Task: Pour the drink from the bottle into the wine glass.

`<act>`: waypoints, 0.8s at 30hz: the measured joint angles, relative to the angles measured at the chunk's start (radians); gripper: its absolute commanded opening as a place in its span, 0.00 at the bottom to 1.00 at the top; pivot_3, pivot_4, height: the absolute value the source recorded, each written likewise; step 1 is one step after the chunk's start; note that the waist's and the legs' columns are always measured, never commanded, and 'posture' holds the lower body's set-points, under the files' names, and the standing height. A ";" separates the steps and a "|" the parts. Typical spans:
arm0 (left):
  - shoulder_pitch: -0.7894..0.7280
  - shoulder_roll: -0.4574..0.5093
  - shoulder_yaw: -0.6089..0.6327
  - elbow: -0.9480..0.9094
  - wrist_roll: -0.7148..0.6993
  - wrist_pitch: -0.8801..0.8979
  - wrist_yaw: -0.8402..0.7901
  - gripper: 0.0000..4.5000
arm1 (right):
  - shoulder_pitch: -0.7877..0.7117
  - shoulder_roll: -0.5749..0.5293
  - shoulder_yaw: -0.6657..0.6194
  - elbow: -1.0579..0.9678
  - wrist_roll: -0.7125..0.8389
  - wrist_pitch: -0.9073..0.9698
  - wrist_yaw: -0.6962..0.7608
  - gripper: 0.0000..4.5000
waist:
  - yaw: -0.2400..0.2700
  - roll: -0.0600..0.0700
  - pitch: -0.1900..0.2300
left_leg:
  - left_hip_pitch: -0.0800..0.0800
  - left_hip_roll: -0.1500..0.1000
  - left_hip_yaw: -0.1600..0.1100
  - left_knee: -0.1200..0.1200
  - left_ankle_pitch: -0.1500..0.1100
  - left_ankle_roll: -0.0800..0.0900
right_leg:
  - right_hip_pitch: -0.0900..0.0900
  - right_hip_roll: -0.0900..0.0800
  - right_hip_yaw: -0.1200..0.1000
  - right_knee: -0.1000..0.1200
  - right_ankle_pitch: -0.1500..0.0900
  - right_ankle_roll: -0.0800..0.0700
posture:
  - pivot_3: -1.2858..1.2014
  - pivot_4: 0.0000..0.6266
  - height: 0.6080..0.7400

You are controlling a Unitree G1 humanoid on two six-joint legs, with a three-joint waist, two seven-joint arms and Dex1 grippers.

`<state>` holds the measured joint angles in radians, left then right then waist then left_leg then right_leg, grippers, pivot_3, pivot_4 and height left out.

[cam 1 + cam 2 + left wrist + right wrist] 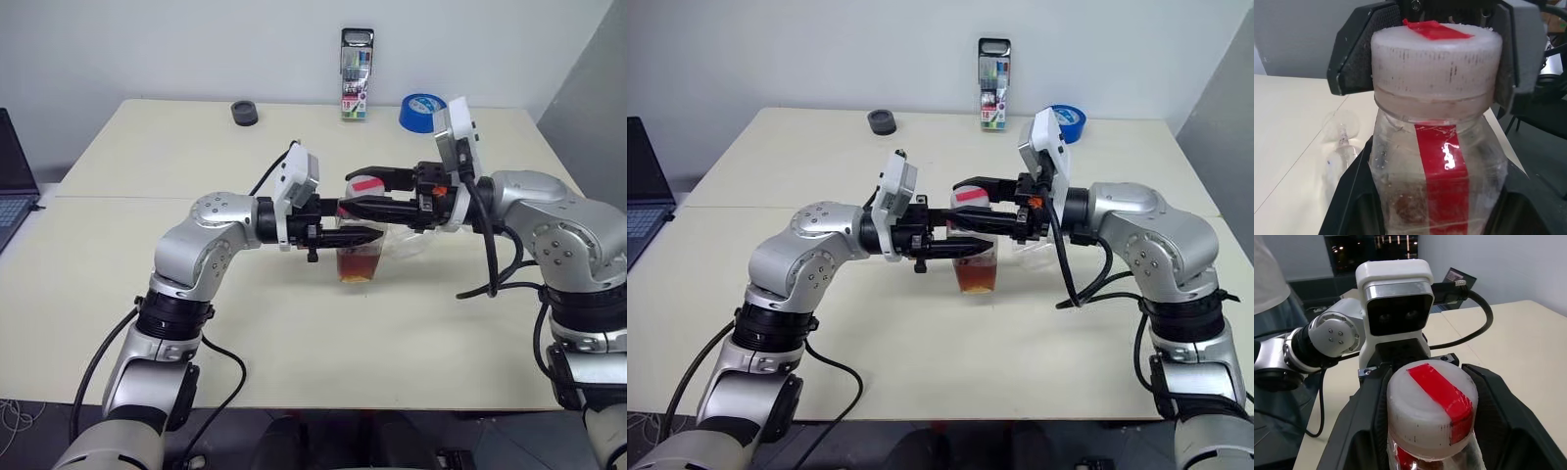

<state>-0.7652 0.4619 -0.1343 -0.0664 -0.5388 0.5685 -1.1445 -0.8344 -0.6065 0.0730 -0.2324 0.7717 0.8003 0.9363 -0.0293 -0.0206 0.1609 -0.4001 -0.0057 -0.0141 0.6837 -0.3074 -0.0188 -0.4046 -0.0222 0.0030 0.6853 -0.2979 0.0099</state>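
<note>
- Bottle (360, 247) is upright in the air, held tight round its body by the left gripper (377, 236).
- Right gripper (355, 188) has its fingers on both sides of the cap (1436, 61).
- Wine glass (1342, 132) lies just beside it.

We count one bottle (361, 245) between two pincers, the left pincer (364, 236) and the right pincer (355, 192). Just beyond the right pincer lies one wine glass (411, 245). Further off: one marker pack (356, 87), one blue tape roll (421, 111), one dark round object (245, 113), all on one tabletop (147, 157).
</note>
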 measured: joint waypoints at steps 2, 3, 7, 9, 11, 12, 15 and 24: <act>-0.008 0.001 0.000 0.001 0.000 -0.013 -0.013 0.40 | 0.004 -0.018 -0.002 0.004 -0.001 0.003 0.023 0.82 | 0.000 0.000 0.000 | 0.000 0.000 0.000 0.001 0.000 0.000 | 0.000 0.000 0.000 0.000 0.000 0.000 | 0.52 0.24 1.00; -0.014 0.000 0.001 0.003 0.000 -0.018 -0.015 0.40 | 0.010 -0.020 -0.008 0.002 -0.001 0.008 0.024 0.90 | 0.000 0.000 0.000 | 0.000 0.000 0.000 0.001 0.000 0.000 | 0.000 0.000 0.000 0.000 0.000 0.000 | 0.52 0.24 1.00; -0.017 -0.001 0.003 0.013 0.005 -0.033 -0.014 0.40 | 0.060 -0.038 -0.048 -0.036 0.007 0.047 -0.009 0.99 | 0.001 0.000 0.000 | 0.000 0.000 0.000 0.002 0.000 0.000 | 0.000 0.000 0.000 0.002 0.000 0.000 | 0.52 0.24 1.00; -0.017 0.002 0.004 0.027 0.009 -0.034 -0.014 0.40 | 0.077 -0.040 -0.090 -0.089 0.038 0.089 -0.070 0.99 | 0.000 0.000 0.000 | 0.000 0.000 0.000 0.003 0.000 0.000 | 0.000 0.000 0.001 0.003 0.000 0.000 | 0.52 0.24 1.00; -0.017 0.000 0.004 0.030 0.011 -0.035 -0.009 0.40 | 0.090 -0.024 -0.138 -0.154 0.068 0.131 -0.167 0.99 | -0.001 0.000 0.000 | 0.000 0.000 0.000 0.003 0.000 0.000 | 0.000 0.000 0.001 0.004 0.000 0.000 | 0.52 0.24 1.00; -0.017 0.000 0.004 0.030 0.011 -0.036 -0.005 0.40 | 0.103 -0.011 -0.154 -0.198 0.075 0.146 -0.220 0.99 | -0.001 0.000 0.000 | 0.000 0.000 0.000 0.004 0.000 0.000 | 0.000 0.000 0.001 0.004 0.000 0.000 | 0.52 0.24 1.00; -0.017 -0.005 0.004 0.039 0.015 -0.045 -0.001 0.40 | 0.150 0.079 -0.179 -0.301 0.115 0.204 -0.409 0.99 | -0.001 0.000 0.000 | 0.000 0.000 0.000 0.006 0.000 0.000 | -0.001 0.000 0.001 0.006 0.000 0.000 | 0.52 0.24 1.00; -0.018 -0.029 0.003 0.076 0.039 -0.074 -0.006 0.40 | 0.154 0.204 -0.199 -0.420 0.192 0.287 -0.748 0.99 | 0.000 0.000 0.000 | 0.000 0.000 0.000 0.012 0.000 0.001 | -0.001 0.000 0.002 0.012 0.000 0.000 | 0.52 0.24 1.00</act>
<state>-0.7835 0.4327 -0.1309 0.0098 -0.5000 0.4950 -1.1503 -0.6802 -0.4023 -0.1259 -0.6524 0.9640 1.0868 0.1885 -0.0297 -0.0205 0.1610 -0.4004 -0.0059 -0.0142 0.6957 -0.3078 -0.0180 -0.4054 -0.0222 0.0046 0.6972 -0.2979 0.0099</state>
